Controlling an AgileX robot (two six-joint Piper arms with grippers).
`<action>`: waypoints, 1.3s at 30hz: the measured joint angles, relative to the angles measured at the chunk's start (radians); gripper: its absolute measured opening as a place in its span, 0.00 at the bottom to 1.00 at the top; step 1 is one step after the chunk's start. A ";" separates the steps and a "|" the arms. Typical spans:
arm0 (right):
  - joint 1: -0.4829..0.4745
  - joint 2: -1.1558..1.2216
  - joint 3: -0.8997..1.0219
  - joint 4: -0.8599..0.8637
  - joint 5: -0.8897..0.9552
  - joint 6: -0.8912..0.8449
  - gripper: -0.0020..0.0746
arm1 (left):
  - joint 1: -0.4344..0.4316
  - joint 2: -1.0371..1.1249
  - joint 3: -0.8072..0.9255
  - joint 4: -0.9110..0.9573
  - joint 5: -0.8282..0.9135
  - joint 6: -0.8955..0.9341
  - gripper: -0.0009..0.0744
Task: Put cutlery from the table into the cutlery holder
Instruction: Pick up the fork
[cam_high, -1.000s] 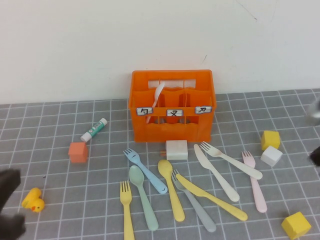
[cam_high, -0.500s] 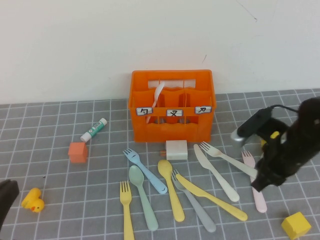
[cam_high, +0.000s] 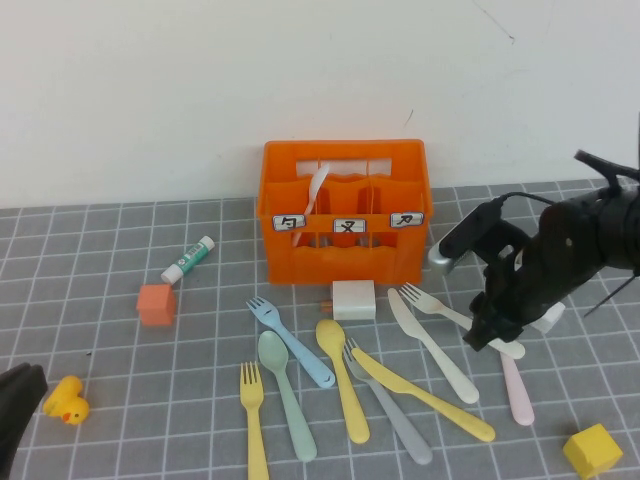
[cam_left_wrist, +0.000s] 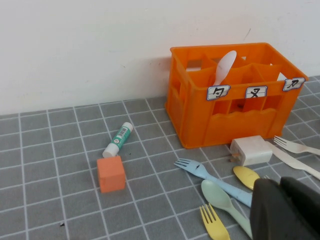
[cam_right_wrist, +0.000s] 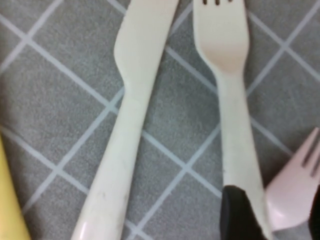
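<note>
From above, the right gripper (cam_high: 487, 333) hovers over the cream fork (cam_high: 445, 310) on the table (cam_high: 100, 400), right of the orange holder (cam_high: 343, 212). The left gripper (cam_high: 15, 400), clenched, sits near-left. The right wrist view shows fingers (cam_right_wrist: 241, 212) apparently spread, astride the fork's handle.

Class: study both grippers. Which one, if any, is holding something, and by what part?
Neither. The right gripper hangs open over the cream fork's handle; the left gripper, shut and empty, sits at the table's near-left edge.
</note>
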 joint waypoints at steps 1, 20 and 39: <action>0.000 0.011 -0.010 0.000 0.007 -0.002 0.42 | 0.000 0.000 0.000 0.000 0.000 0.000 0.01; 0.000 0.082 -0.039 0.200 0.108 -0.111 0.42 | 0.000 0.000 0.000 0.008 0.000 -0.004 0.01; -0.002 0.026 -0.110 -0.045 0.273 0.243 0.41 | 0.000 0.000 0.000 0.021 0.000 -0.004 0.01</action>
